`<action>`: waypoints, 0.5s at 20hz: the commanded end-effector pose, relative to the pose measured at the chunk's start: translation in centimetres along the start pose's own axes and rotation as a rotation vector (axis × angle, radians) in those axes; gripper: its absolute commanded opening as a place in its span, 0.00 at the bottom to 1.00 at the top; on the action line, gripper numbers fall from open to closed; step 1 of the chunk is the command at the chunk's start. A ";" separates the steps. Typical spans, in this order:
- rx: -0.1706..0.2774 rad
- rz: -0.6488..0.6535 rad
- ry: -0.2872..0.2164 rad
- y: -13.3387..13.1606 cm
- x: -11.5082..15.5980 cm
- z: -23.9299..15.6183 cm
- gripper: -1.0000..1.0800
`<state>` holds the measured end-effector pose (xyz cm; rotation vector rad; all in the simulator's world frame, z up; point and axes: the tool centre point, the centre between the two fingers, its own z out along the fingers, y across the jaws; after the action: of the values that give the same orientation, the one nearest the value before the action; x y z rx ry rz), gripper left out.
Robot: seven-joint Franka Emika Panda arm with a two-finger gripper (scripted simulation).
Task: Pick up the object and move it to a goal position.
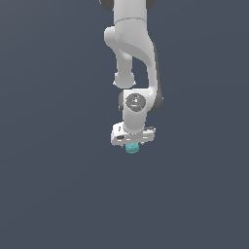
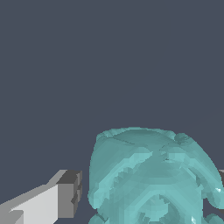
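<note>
The object [image 1: 131,148] is a small teal-cyan lump with a bumpy top, sitting just under the white hand in the exterior view. In the wrist view the object [image 2: 148,175] fills the lower right and lies between the fingers. My gripper [image 1: 131,145] is directly over it, and in the wrist view the gripper [image 2: 151,194] straddles it. One finger [image 2: 65,197] stands beside the object with a narrow gap showing. The other finger is only a sliver at the picture's edge. The jaws look open around the object.
A plain dark grey-blue surface [image 1: 48,194] lies all around. The white arm [image 1: 133,53] comes down from the top middle of the exterior view. No goal marker or other object shows.
</note>
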<state>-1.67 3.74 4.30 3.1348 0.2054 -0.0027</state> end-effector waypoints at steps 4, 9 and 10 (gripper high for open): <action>0.000 0.000 0.002 0.0 0.1 0.4 0.00; 0.000 0.000 0.002 0.0 0.1 0.4 0.00; 0.000 0.000 0.002 0.0 0.1 0.4 0.00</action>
<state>-1.55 3.73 4.01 3.1348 0.2050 0.0004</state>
